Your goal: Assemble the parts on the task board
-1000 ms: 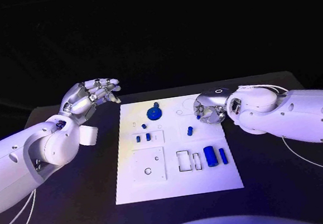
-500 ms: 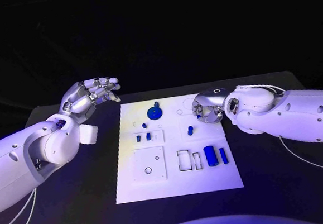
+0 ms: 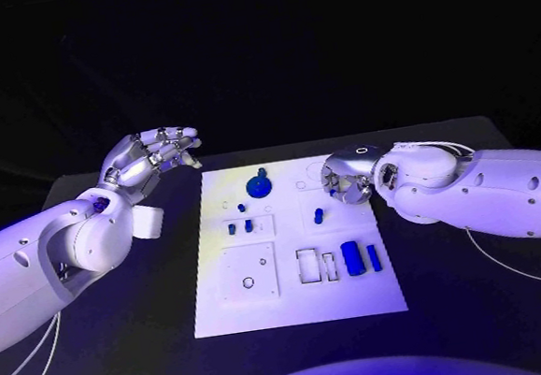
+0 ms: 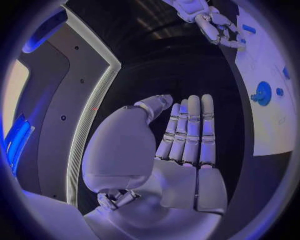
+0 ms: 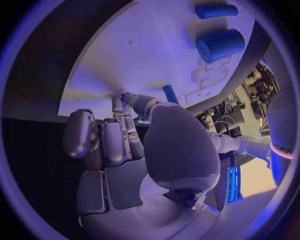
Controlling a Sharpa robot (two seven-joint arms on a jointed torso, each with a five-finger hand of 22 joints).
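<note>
White task board (image 3: 299,287) in the middle of the black table (image 3: 478,309) in the head view, with blue parts: round part with a knob (image 3: 260,185) near the far edge, thick cylinder (image 3: 351,258) and thin bar (image 3: 375,257) near the right side. Left hand (image 3: 148,157) raised beside the far left corner, off the board, fingers curled.

Left wrist view: left hand (image 4: 181,145) free, fingers straight and together, grasping nothing.

Right wrist view: right hand (image 5: 125,135) bent down onto the board (image 5: 144,55), fingertips (image 5: 128,100) near a small blue peg (image 5: 170,93); grasping or not, cannot tell.
</note>
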